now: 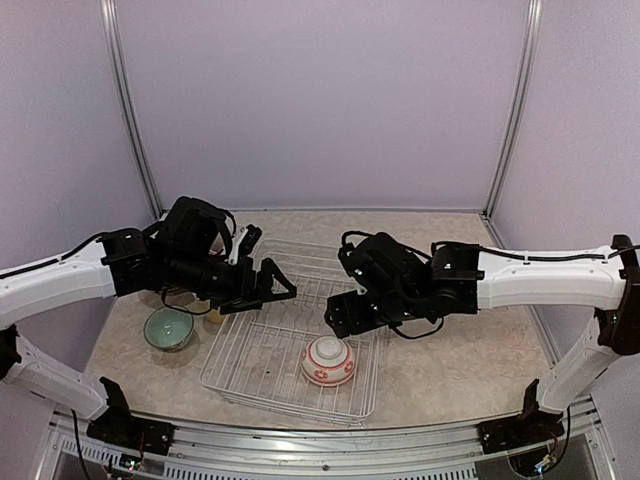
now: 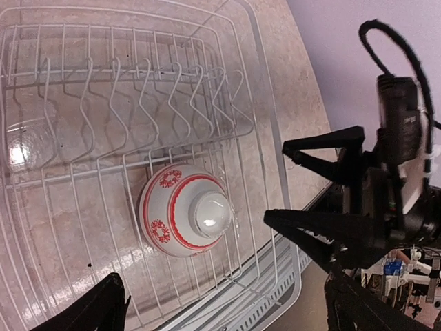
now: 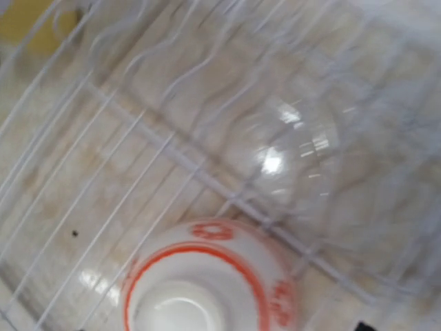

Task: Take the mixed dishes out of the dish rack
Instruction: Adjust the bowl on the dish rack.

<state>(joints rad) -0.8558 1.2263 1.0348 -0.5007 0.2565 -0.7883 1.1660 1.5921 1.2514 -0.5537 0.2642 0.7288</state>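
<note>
A red-and-white bowl lies upside down in the near right part of the white wire dish rack. It also shows in the left wrist view and, blurred, in the right wrist view. My left gripper is open and empty above the rack's left side, its fingers spread wide. My right gripper hovers just behind the bowl; the left wrist view shows it open and empty. A pale-green bowl stands on the table left of the rack. A yellow cup beside it is mostly hidden under my left arm.
A clear, glassy round shape sits among the rack's plate slots; it also shows in the right wrist view. The table's metal front edge runs close below the rack. Walls enclose the back and sides.
</note>
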